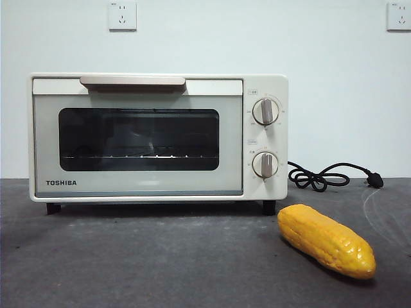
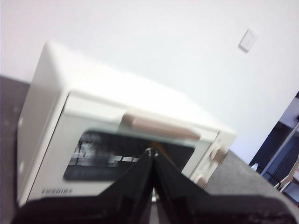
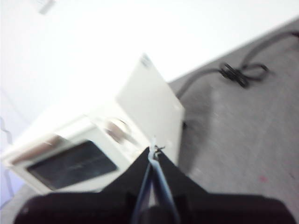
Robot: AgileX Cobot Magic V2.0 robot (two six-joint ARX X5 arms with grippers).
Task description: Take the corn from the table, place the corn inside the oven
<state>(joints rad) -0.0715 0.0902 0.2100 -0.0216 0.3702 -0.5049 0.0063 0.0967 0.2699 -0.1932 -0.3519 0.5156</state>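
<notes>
The yellow-orange corn (image 1: 326, 240) lies on the dark grey table (image 1: 160, 263), in front of the oven's right corner. The cream-white Toshiba oven (image 1: 157, 138) stands behind it with its door closed and its beige handle (image 1: 133, 81) at the top. Neither gripper appears in the front view. My left gripper (image 2: 153, 152) is shut with nothing in it, held away from the oven (image 2: 121, 140) and facing its door. My right gripper (image 3: 154, 150) is also shut and empty, off the oven's (image 3: 93, 144) knob side. The corn does not show in either wrist view.
The oven's black cord (image 1: 327, 176) lies coiled on the table to the right of the oven, behind the corn, and shows as a cord (image 3: 243, 72) in the right wrist view too. Two wall sockets (image 1: 122, 16) sit on the white wall.
</notes>
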